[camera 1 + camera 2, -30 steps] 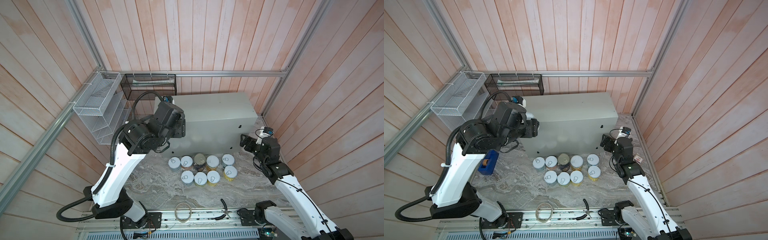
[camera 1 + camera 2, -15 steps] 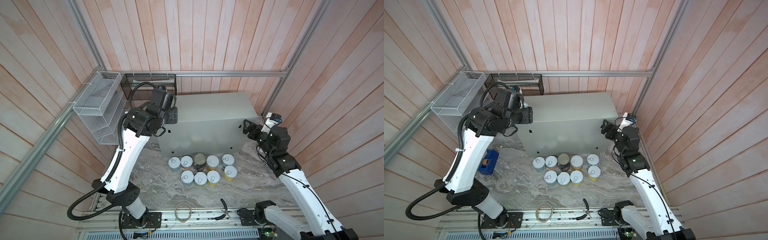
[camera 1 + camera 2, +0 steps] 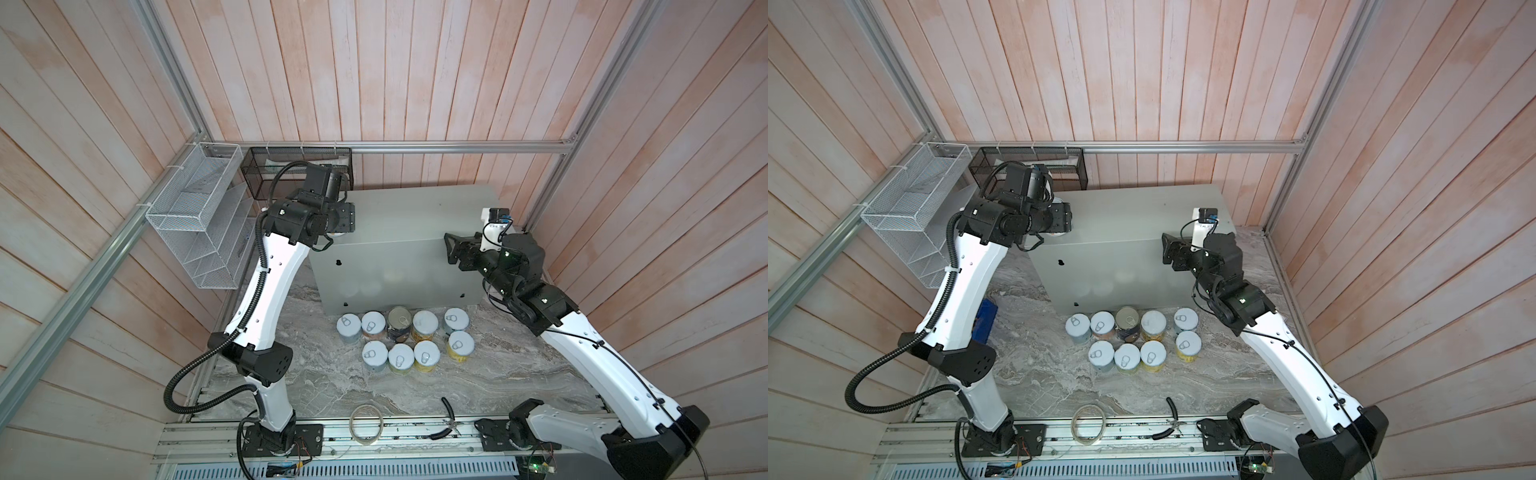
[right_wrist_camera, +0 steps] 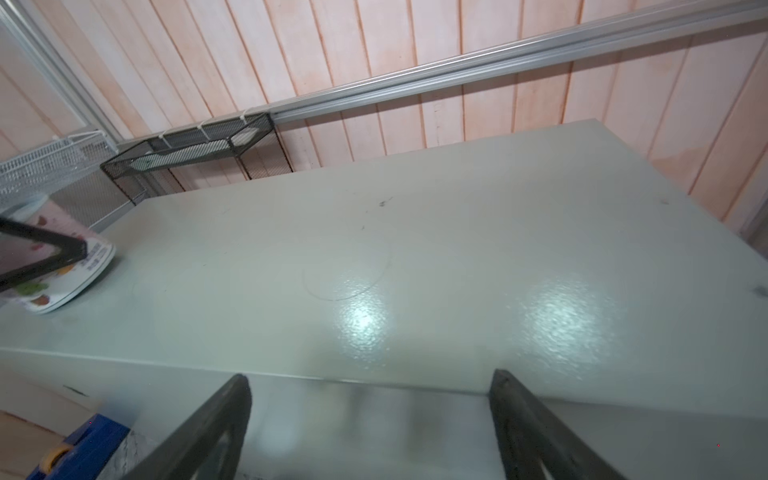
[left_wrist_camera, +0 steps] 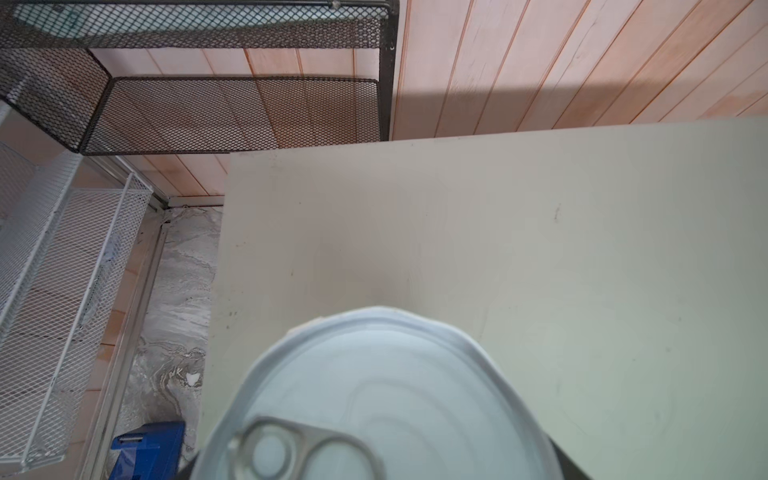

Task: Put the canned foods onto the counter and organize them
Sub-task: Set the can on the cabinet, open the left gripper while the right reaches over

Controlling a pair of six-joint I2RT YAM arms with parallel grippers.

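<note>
Right, the left gripper [image 3: 341, 226] is clamped on a pink-labelled can [image 4: 62, 266] just inside the left edge of the counter [image 3: 415, 216], near its front corner, left of centre in both top views. From there the flat top runs open all the way to the right edge. The right gripper [image 4: 370, 436] hangs at the counter's front edge on the right side, jaws spread, nothing between them. Nine more cans [image 3: 424, 354] stand in two rows on the marble surface [image 3: 519, 374] just in front of the counter, lower centre of frame. From above, the left fingers are buried under the wrist. Whether the held can's base touches the top, I cannot tell. Its label shows fruit pictures; the print is too blurred to read.
</note>
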